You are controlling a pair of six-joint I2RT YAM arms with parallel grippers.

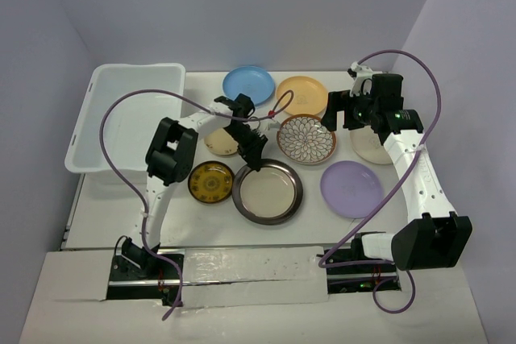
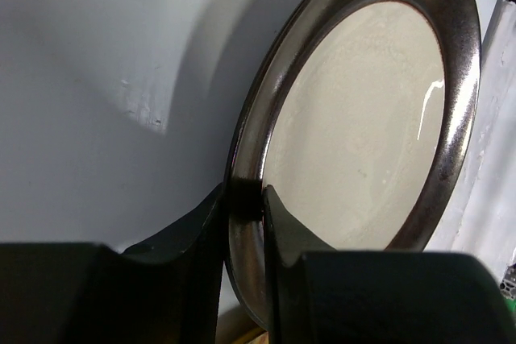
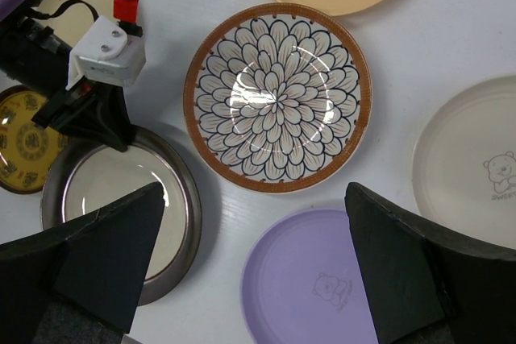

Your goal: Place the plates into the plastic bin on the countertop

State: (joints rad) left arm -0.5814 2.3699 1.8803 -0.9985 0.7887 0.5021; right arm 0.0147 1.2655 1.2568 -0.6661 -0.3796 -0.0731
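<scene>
My left gripper (image 2: 244,199) pinches the rim of the dark-rimmed cream-centred plate (image 2: 355,118), lying on the countertop (image 1: 210,227) right of the plastic bin (image 1: 81,128); my right gripper (image 3: 254,259) hangs wide open over the floral plate (image 3: 277,96)

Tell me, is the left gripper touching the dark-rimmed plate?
Touching. The left wrist view shows the left gripper pinching the dark-rimmed plate by its rim, a finger flush on each side.

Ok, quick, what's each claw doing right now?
Left claw: closed on the rim of the dark-rimmed plate.
Right claw: open, holding nothing.
</scene>
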